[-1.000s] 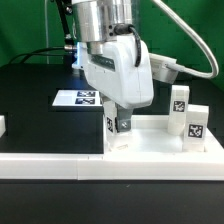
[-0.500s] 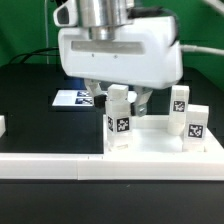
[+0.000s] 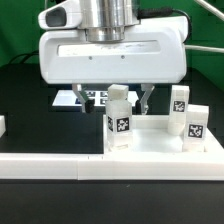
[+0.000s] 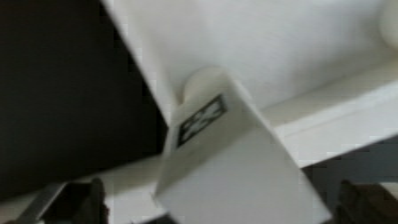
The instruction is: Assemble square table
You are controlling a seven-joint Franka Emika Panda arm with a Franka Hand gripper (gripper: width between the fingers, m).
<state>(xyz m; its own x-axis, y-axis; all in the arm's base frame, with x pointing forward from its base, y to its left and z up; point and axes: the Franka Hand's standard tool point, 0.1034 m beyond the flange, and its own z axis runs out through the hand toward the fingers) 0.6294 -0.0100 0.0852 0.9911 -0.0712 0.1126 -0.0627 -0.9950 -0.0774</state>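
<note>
Presently: tool (image 3: pixel 117 97) spread wide, gripping nothing, fingers astride upright leg post (image 3: pixel 119 118) on square table (image 3: pixel 150 150); two further posts (image 3: pixel 187 116) alongside.

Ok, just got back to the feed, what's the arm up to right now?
The claw is open, its fingers on either side of a white leg post without gripping it. That post stands upright on the square tabletop. Two more tagged leg posts stand at the exterior view's right. The marker board lies behind.
</note>
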